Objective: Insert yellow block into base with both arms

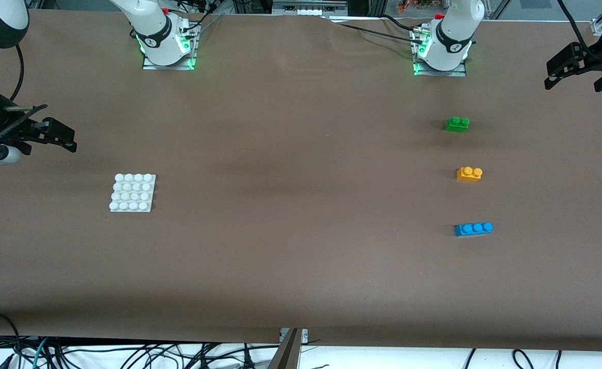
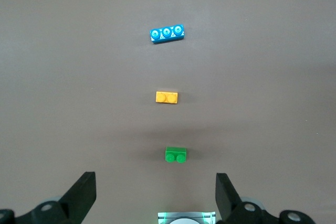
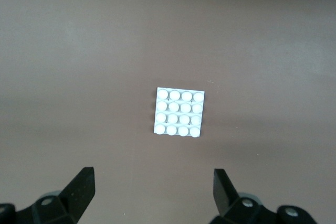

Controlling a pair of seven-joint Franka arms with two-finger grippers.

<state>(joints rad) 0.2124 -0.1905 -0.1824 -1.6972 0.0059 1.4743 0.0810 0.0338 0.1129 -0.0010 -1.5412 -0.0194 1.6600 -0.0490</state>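
The yellow block [image 1: 469,173] lies on the brown table toward the left arm's end, between a green brick [image 1: 457,124] and a blue brick [image 1: 473,228]. It also shows in the left wrist view [image 2: 167,97]. The white studded base [image 1: 133,192] lies toward the right arm's end and shows in the right wrist view [image 3: 179,112]. My left gripper [image 1: 575,72] hangs open and empty high over the table's left-arm end. My right gripper [image 1: 49,136] hangs open and empty high over the right-arm end, apart from the base.
The green two-stud brick [image 2: 176,154] and the blue three-stud brick [image 2: 167,33] lie in a row with the yellow block. The arm mounts [image 1: 168,48] stand at the table's edge farthest from the front camera. Cables hang below the near edge.
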